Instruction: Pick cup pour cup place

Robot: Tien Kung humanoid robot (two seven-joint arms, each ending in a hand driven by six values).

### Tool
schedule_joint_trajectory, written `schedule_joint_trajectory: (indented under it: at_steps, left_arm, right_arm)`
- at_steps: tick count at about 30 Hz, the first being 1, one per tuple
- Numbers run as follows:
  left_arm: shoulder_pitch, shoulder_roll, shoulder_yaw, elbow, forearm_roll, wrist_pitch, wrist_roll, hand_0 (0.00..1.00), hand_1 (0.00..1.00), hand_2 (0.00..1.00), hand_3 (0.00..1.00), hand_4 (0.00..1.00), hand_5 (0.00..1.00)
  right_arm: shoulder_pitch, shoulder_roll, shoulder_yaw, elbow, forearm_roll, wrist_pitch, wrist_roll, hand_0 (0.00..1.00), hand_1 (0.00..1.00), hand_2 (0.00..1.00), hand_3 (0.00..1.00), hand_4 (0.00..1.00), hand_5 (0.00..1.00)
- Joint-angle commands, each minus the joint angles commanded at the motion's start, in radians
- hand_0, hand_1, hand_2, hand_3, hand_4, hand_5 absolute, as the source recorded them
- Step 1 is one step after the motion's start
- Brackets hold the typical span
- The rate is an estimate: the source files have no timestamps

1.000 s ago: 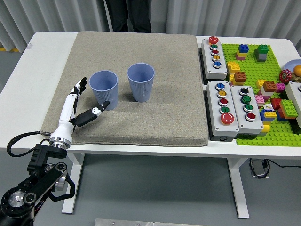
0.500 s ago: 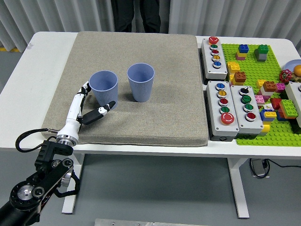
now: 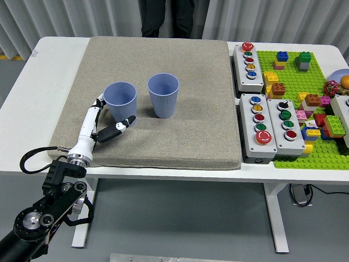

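While the black left arm [image 3: 43, 210] comes up from the lower left corner of the frame, its white left hand [image 3: 97, 124] reaches over the near edge of the grey mat [image 3: 163, 136] toward the left cup [image 3: 120, 102]. This blue cup stands upright on the mat, left of the frame's centre, with its opening up. The hand is spread around the lower part of the cup: the long fingers [image 3: 98, 103] lie along the cup's left side, very close to the wall, and the thumb [image 3: 119, 129] points to the cup's base from the lower side, its dark tip just beside it. I cannot tell if any finger really touches the cup; the hand is not clenched and the cup rests on the mat, between the fingers and the thumb.

Just to the right of this cup stands a second blue cup [image 3: 163, 95], also upright, a small gap apart from the first.

Farther right, on the white bench [image 3: 32, 93], lie grey button boxes [image 3: 271, 126] with coloured buttons, and at the right edge a green brick plate [image 3: 305, 82] carries many coloured bricks.

At the top of the frame, the dark legs of a person [image 3: 166, 16] show behind the bench.
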Motion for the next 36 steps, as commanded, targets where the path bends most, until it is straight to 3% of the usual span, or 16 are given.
schedule_joint_trajectory:
  at_steps: [13,36]
  left_arm:
    - [-0.028,-0.002,-0.002,0.015,0.041,-0.013,0.01,0.993,0.987,0.998,0.998,0.957,0.385]
    - [-0.089,-0.009,0.021,0.063,0.031,-0.011,0.014,0.975,0.968,0.998,0.998,0.952,0.394]
  right_arm:
    - [-0.002,-0.001,0.005,0.0,-0.006,0.004,0.0,0.673,0.613,0.561,0.557,0.002,0.23]
    - [0.008,-0.002,0.009,0.0,-0.006,0.005,-0.001,0.674,0.613,0.56,0.557,0.002,0.231]
